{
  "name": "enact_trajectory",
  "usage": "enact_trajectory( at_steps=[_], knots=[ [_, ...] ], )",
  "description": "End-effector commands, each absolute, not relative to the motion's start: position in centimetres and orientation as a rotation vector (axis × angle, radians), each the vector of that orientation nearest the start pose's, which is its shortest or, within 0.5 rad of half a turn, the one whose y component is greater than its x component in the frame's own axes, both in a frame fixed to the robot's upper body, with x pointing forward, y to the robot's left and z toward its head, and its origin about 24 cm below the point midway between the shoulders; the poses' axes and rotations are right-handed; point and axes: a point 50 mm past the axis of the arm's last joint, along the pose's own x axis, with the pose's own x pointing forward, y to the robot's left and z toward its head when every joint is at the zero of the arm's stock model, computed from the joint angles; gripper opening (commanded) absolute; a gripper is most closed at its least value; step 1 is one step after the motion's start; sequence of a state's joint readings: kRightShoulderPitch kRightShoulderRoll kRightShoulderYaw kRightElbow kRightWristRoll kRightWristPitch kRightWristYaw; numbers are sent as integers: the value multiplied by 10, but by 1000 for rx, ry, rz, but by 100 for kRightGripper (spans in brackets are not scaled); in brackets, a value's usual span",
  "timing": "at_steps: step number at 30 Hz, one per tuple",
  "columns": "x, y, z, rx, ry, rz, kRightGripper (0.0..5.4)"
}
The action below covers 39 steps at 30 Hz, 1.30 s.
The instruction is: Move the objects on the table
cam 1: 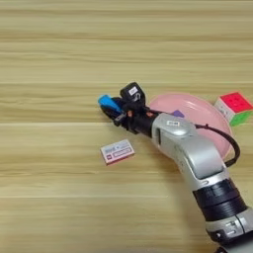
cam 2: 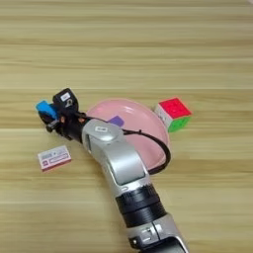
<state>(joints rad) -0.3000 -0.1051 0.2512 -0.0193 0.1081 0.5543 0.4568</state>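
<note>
My right gripper (cam 1: 113, 106) reaches in from the bottom right, just left of the pink plate. It is shut on the bright blue bar (cam 1: 108, 102), whose end sticks out to the left between the black fingers. I cannot tell whether the bar touches the table (cam 1: 59, 59). The purple bar (cam 2: 116, 120) lies on the plate, half hidden behind my wrist. In the right eye view the gripper (cam 2: 49, 115) and the blue bar (cam 2: 45, 108) sit near the left edge.
The round pink plate (cam 1: 213, 112) lies under my forearm. A multicoloured puzzle cube (cam 1: 233, 107) stands at its right. A white-and-red printed box (cam 1: 117, 151) lies flat on the table in front of the gripper. A black cable loops over the plate's right rim.
</note>
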Motion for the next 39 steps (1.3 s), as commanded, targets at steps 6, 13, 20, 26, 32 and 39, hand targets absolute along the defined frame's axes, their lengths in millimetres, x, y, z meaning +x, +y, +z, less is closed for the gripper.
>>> enact_trajectory(
  at_steps=[6,13,20,26,32,39],
  knots=[
    [302,-50,67,-92,233,746,141],
    [302,-44,53,-159,254,746,141],
    [305,-43,38,-153,314,745,141],
    [305,-43,39,-161,303,758,259],
    [303,-42,50,-155,257,769,339],
    [297,-40,63,-141,205,783,427]
  ],
)
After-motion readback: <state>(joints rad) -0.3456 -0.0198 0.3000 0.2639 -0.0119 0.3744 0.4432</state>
